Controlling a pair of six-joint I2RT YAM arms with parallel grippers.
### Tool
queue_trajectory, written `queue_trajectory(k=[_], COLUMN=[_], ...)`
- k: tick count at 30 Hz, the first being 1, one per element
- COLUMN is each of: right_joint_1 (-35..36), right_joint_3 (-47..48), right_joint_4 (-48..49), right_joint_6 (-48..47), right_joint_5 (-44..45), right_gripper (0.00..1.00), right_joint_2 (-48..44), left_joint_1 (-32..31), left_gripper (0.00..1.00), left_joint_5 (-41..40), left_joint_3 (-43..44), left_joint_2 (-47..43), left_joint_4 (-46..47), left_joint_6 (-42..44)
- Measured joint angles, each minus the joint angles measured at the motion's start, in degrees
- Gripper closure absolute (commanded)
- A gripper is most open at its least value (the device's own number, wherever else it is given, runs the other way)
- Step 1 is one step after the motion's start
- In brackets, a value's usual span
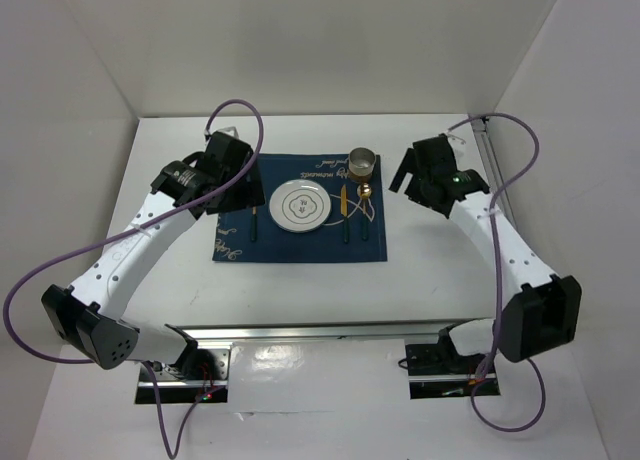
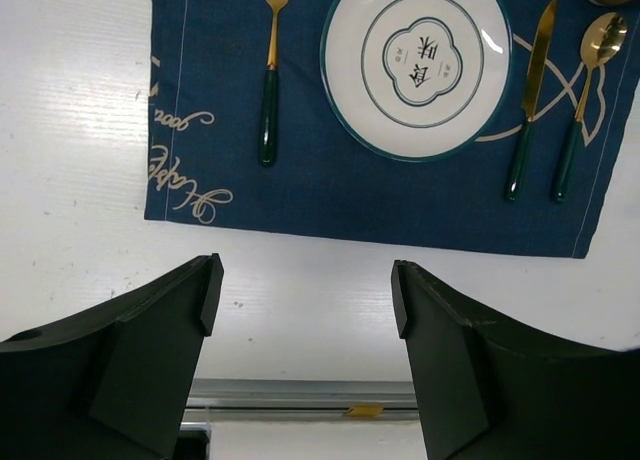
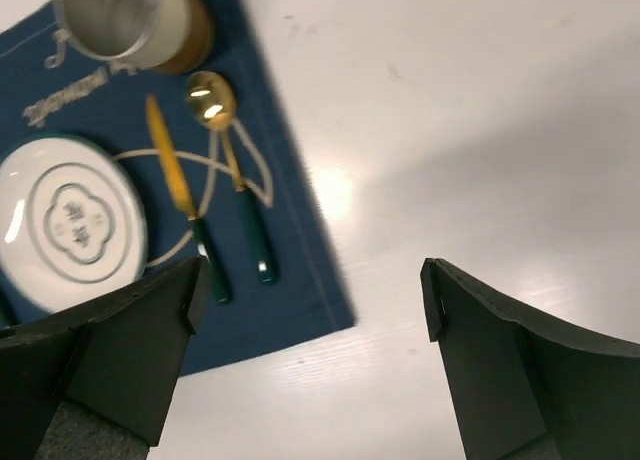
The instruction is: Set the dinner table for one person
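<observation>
On the white dinner table (image 1: 440, 270) lies a navy placemat (image 1: 300, 248). It carries a white plate (image 1: 300, 207), a fork (image 1: 254, 223) to the plate's left, and a knife (image 1: 345, 215) and a gold spoon (image 1: 366, 205) to its right. A metal cup (image 1: 361, 163) stands at the mat's far right corner. My left gripper (image 1: 228, 180) hovers open over the mat's left side, with nothing between its fingers (image 2: 160, 330). The right gripper (image 1: 415, 175) hangs open and empty just right of the cup and spoon, over bare table (image 3: 450, 130).
A metal rail (image 1: 310, 332) runs along the near edge of the table, between the two arm bases. White walls close in the back and both sides. Purple cables (image 1: 250, 115) loop off each arm.
</observation>
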Motion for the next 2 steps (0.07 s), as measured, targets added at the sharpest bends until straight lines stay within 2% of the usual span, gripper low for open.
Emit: queue_trajectory(k=[2], right_joint_1=[-0.9], right_joint_3=[-1.9], right_joint_4=[-1.0], right_joint_6=[0.3], right_joint_5=[1.3], right_gripper=[0.0], right_joint_2=[-1.6], left_joint_1=[0.0], left_gripper=[0.14], left_joint_5=[0.1], left_joint_3=[0.0], left_joint_2=[0.0], left_joint_4=[0.2], left_joint_6=[0.0])
